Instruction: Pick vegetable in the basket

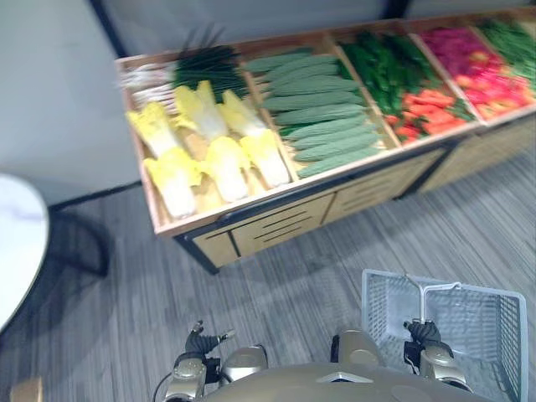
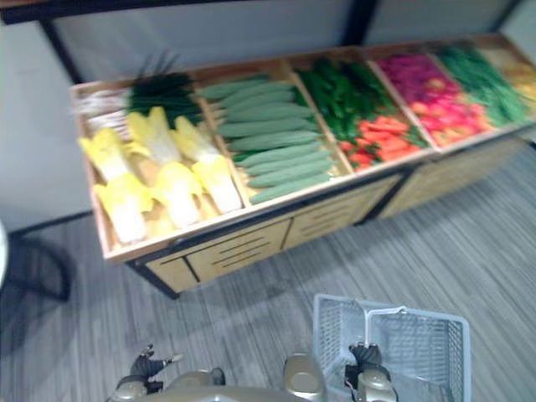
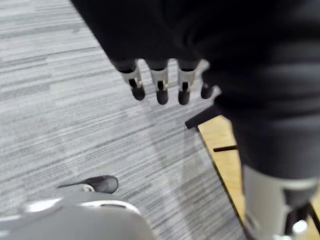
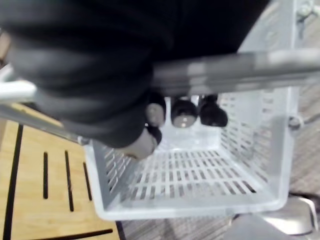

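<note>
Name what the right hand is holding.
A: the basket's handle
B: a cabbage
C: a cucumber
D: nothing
A: in the right wrist view the right hand's fingers are curled round the grey handle of the white basket.

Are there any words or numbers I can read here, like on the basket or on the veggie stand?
No words, numbers or signs can be read in any view.
On the basket: plain white mesh, no label.
On the wooden stand: a plain front with dark slots, no price tag or sign.
On the cucumbers: no stickers seen.
</note>
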Controlling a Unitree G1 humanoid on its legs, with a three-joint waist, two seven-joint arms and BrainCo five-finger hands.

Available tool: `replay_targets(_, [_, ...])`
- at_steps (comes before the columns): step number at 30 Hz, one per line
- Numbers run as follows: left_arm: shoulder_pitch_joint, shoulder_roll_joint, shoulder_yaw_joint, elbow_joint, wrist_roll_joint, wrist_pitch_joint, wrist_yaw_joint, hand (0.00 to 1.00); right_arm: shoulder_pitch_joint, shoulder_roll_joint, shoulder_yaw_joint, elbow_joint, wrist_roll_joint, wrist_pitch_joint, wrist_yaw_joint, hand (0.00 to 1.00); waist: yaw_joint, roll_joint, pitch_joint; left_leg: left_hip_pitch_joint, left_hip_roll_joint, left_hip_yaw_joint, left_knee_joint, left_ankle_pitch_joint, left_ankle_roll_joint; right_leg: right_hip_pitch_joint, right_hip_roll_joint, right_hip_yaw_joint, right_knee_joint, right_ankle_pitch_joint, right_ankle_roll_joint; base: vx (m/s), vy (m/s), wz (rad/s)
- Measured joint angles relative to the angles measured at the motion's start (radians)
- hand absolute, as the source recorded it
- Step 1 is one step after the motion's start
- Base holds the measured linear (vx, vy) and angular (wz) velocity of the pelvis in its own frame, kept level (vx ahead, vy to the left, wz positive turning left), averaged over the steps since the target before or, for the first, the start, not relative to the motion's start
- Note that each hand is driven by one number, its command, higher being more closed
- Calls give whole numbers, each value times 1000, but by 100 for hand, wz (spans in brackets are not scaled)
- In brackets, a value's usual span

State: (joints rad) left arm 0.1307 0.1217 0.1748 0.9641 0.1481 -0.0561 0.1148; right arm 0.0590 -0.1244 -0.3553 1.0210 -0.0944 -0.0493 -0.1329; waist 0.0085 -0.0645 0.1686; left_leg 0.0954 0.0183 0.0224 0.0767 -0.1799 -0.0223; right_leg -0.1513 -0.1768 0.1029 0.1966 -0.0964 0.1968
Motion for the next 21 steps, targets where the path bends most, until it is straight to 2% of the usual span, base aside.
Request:
replay_targets(1, [-2,-1,5,15,1,3,0,0,-5,4,-14,8,2,-1,0,100,1,4,5,6,9,-40,-4,-1,-13,2,9,-11,33,10,-40,273,-494,138])
replay_targets(3, [5,-49,15,9,0,1,-3,0,-21,-22,-75,17,3,0,-13,100,16,83,2,4,83,-31,-6,8,-45,16,59,-68,45,-20,-79,297,-377,72])
replay_targets(4, [8,-60,21,10,0,2,-3,0,-23,-25,-85,18,3,0,-14,100,11,102,2,-1,107,-8,1,17,-70,28,68,-100,48,-28,-93,291,-313,68])
replay_targets(5, [2,-67,32,8,-1,2,-3,0,-19,-20,-109,22,7,3,-14,100,1,103,2,-12,133,77,24,38,-104,53,65,-143,44,-34,-106,236,-258,85])
replay_targets(6, [-8,-67,43,0,-3,1,-3,0,-1,-10,-133,24,16,6,-15,100,-7,102,3,-11,159,224,50,47,-109,98,66,-173,20,-33,-109,191,-208,82])
replay_targets(8, [-23,-67,54,-19,-9,0,-3,0,23,0,-159,24,39,10,-21,100,-13,100,4,7,163,348,22,72,-99,151,68,-193,-6,-36,-117,121,-85,58])
replay_targets(11, [-69,-40,112,-136,-21,-2,3,0,28,4,-168,29,74,21,-19,100,-17,93,-5,9,141,277,-26,110,-96,158,69,-200,-38,-37,-118,127,-49,29])
replay_targets(13, [-125,43,115,-233,-21,-5,30,0,29,6,-163,38,75,22,-18,100,-17,90,-8,-7,141,245,-32,113,-95,162,67,-203,-83,-18,-114,37,-15,8])
replay_targets(14, [-129,54,112,-251,-20,-5,36,0,30,6,-159,37,74,21,-18,100,-18,91,-8,-5,140,245,-36,114,-96,163,68,-203,-88,-14,-113,9,25,-5])
replay_targets(16, [-191,164,86,-400,4,-16,92,0,58,8,-129,7,70,15,-20,100,-19,96,-11,-5,133,244,-51,115,-96,169,70,-203,-120,13,-111,-23,43,-6])
replay_targets(17, [-211,195,76,-431,15,-23,106,0,67,8,-124,-3,70,9,-20,100,-19,98,-13,-4,132,244,-53,115,-96,169,70,-203,-124,19,-110,-35,44,-9])
replay_targets(19, [-298,299,42,-547,76,-43,151,0,91,3,-104,-27,63,-6,-26,100,-23,101,-14,4,120,246,-62,118,-91,167,62,-197,-127,35,-108,-54,52,-13])
replay_targets(21, [-371,345,17,-618,113,-64,176,0,100,2,-103,-38,33,-13,-28,100,-24,101,-15,4,116,249,-62,119,-90,148,58,-189,-109,38,-107,-75,29,-18])
